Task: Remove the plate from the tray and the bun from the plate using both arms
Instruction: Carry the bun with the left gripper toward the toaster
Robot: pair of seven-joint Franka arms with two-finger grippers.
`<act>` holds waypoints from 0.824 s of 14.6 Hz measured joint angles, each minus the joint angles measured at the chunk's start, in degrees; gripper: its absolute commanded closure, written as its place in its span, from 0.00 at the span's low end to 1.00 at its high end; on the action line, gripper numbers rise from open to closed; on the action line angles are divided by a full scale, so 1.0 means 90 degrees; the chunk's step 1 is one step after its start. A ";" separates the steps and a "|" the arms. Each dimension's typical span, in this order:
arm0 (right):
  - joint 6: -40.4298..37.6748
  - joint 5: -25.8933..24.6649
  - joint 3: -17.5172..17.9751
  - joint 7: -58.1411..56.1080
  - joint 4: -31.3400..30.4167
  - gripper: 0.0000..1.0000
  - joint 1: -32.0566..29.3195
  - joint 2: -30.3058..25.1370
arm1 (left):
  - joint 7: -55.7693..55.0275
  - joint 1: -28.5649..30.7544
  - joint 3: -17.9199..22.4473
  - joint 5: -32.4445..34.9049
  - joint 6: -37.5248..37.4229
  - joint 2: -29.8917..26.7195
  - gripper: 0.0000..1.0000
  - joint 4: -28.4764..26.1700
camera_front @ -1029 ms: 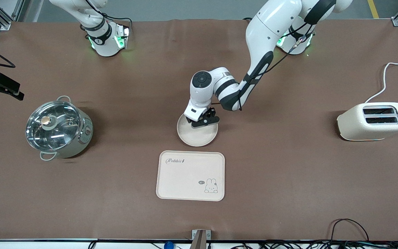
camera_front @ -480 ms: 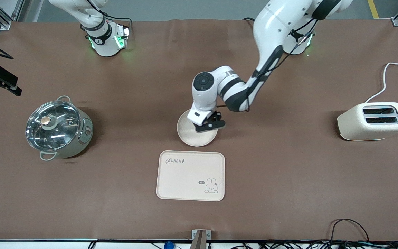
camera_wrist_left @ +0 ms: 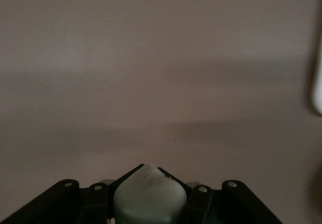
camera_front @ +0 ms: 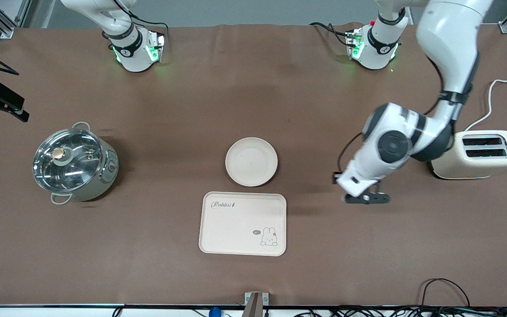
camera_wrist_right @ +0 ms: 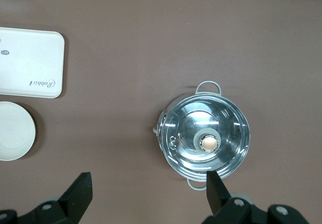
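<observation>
The round cream plate point(camera_front: 251, 161) lies flat on the table, just farther from the front camera than the tray; it also shows in the right wrist view point(camera_wrist_right: 12, 131). My left gripper point(camera_front: 365, 198) hangs over bare table between the plate and the toaster. In the left wrist view it point(camera_wrist_left: 149, 204) is shut on a small pale cream lump, the bun point(camera_wrist_left: 148, 196). The bun does not show in the front view. My right gripper point(camera_wrist_right: 148, 194) is open and empty, high over the table beside the pot; it shows at the edge of the front view point(camera_front: 5, 108).
A rectangular cream rabbit tray point(camera_front: 242, 223) lies nearer the front camera than the plate. A steel pot with a glass lid point(camera_front: 74, 164) stands toward the right arm's end. A cream toaster point(camera_front: 475, 154) stands toward the left arm's end, close to the left arm's elbow.
My left gripper has left the plate and swung toward the toaster end of the table. The plate stays where it was. The right gripper has barely moved.
</observation>
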 measured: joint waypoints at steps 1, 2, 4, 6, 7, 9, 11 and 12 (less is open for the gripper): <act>-0.0043 0.0000 0.0001 0.0000 0.0000 0.00 0.0025 0.0000 | 0.0408 0.0364 -0.0057 0.0000 0.0429 0.0044 0.98 -0.0334; -0.0113 0.0000 0.0002 0.0000 0.0000 0.00 0.0051 0.0000 | 0.0756 0.0644 -0.0072 0.0000 0.0867 0.0119 0.95 -0.0630; -0.0177 0.0000 0.0002 0.0000 0.0000 0.00 0.0083 0.0000 | 0.1210 0.1023 -0.0076 0.0008 0.1440 0.0362 0.87 -0.0949; -0.0190 0.0000 -0.0001 0.0000 0.0000 0.00 0.0087 0.0000 | 0.1455 0.1192 -0.0077 0.0074 0.1592 0.0595 0.64 -0.0970; -0.0187 0.0000 -0.0004 0.0000 0.0000 0.00 0.0086 0.0000 | 0.1478 0.1203 -0.0077 0.0113 0.1632 0.0668 0.56 -0.0966; -0.0176 0.0000 -0.0021 0.0000 0.0000 0.00 0.0083 0.0000 | 0.1478 0.1181 -0.0089 0.0164 0.1745 0.0731 0.21 -0.0962; -0.0169 -0.0005 -0.0048 0.0005 0.0001 0.00 0.0082 0.0000 | 0.1478 0.1152 -0.0097 0.0180 0.1778 0.0735 0.00 -0.0946; -0.0163 -0.0005 -0.0070 0.0005 0.0010 0.00 0.0079 0.0001 | 0.1478 0.1146 -0.0103 0.0185 0.1785 0.0735 0.00 -0.0923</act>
